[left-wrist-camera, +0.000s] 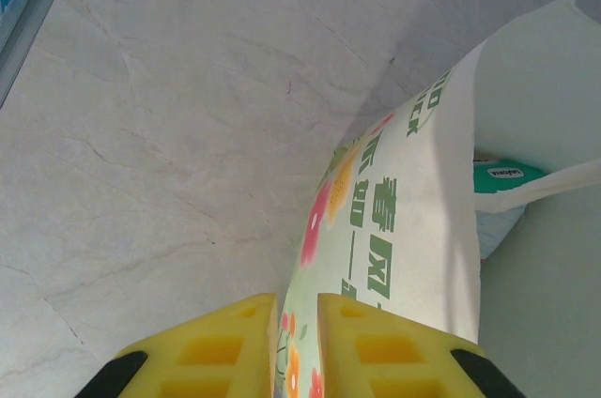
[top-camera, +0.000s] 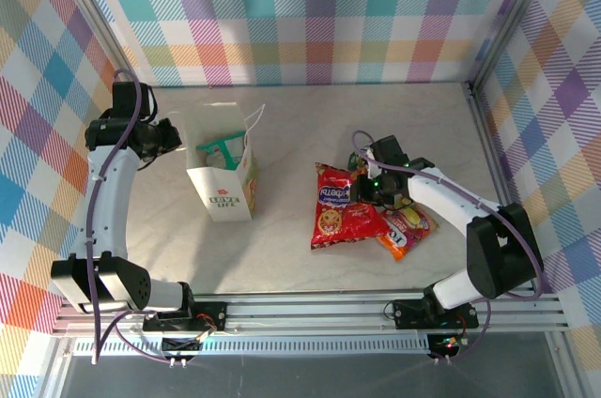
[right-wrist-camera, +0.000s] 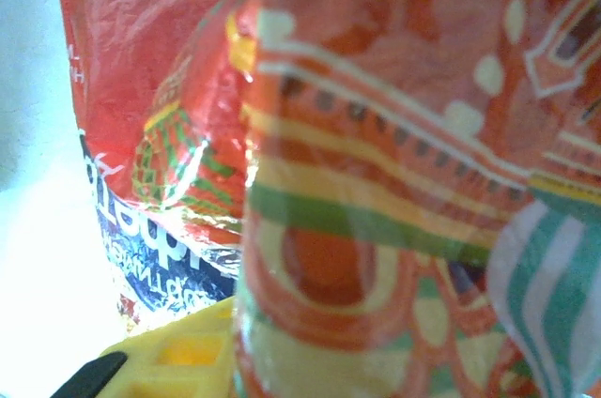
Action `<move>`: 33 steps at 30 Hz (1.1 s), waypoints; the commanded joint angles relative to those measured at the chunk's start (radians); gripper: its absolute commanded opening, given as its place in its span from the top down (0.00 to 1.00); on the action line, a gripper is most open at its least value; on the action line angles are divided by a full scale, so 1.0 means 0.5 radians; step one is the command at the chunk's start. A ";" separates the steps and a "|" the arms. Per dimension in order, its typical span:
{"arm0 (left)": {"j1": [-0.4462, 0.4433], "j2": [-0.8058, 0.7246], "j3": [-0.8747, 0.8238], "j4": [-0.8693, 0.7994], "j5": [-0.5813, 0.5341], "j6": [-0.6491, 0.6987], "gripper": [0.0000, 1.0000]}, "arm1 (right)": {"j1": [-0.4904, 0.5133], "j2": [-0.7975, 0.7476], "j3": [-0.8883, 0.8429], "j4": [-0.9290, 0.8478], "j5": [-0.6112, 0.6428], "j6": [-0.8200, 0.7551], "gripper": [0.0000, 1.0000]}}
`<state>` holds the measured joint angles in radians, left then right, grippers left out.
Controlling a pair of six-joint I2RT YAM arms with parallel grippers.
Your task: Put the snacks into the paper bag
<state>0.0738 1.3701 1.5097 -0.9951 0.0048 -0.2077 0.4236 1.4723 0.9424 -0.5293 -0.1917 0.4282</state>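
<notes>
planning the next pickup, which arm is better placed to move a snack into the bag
Right. The right hand is down on the snacks, an orange-patterned packet against its finger. The left hand is beside the paper bag's wall, jaws part open.

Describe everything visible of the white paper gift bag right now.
The white paper gift bag with colourful cartoon print and a dark red "LOVE LIFE" logo stands upright, mouth open, on the pale marbled tabletop. A thin white cord handle sticks up. A teal-white foil packet lies inside. The left gripper has its jaws part open beside one side wall.
</notes>
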 commanded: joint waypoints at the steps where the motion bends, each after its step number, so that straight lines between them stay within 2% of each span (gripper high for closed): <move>1: -0.022 0.006 0.029 -0.047 -0.025 0.040 0.81 | 0.026 -0.079 0.092 -0.096 0.018 -0.037 0.76; 10: -0.022 0.003 0.034 -0.041 -0.016 0.041 0.81 | 0.096 -0.155 0.247 -0.211 0.067 -0.040 0.87; 18: -0.026 0.001 0.040 -0.047 -0.016 0.041 0.82 | 0.153 -0.232 0.351 -0.267 0.120 -0.047 0.91; 21: -0.022 -0.015 0.036 -0.050 -0.025 0.041 0.81 | 0.165 -0.248 0.377 -0.270 0.116 -0.046 0.95; 33: -0.024 -0.023 0.067 -0.068 -0.019 0.038 0.81 | 0.254 -0.254 0.606 -0.386 0.182 -0.073 1.00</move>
<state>0.0731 1.3701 1.5097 -0.9958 -0.0021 -0.2077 0.5396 1.3972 1.1713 -0.7506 -0.0917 0.4046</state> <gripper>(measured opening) 0.186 0.063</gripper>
